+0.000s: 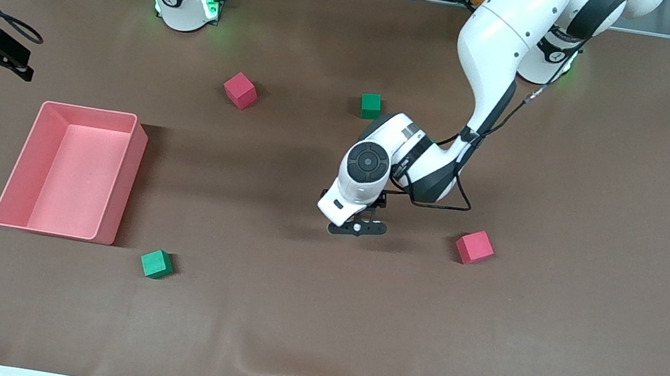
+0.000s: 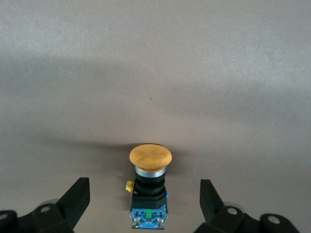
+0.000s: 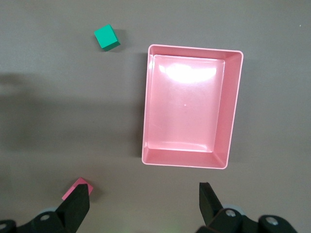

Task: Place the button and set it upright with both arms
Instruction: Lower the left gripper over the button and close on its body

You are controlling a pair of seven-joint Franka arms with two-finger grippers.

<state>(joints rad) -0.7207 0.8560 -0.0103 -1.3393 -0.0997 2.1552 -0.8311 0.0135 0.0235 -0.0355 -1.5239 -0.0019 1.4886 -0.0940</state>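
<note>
Two arms share the brown tabletop (image 1: pixel 550 357), and the pink bin (image 1: pixel 19 165) serves as the landmark. That bin sits toward the right arm's end and looks empty in the right wrist view. The right arm waits; its pincer (image 3: pixel 145 201) hangs above the bin, fingers spread wide with nothing between them.

Well away from the bin, toward the left arm's end, the left arm reaches down over the middle of the tabletop. Its pincer (image 2: pixel 145 199) is low, fingers spread, straddling the button (image 2: pixel 149 189) without touching it. The button appears in the left wrist view only: orange cap, black body, bluish end, resting on the tabletop between the open fingers. Whether it lies on its side or stands I cannot tell for sure from this angle.

Four small cubes lie scattered; the nearest to the bin is a green cube (image 1: pixel 156 264) just off the bin's corner closest to the front camera.

Judging by this, the step in hand is the grasp approach. Next the left pincer should settle and close squarely on the black body, not the cap.
</note>
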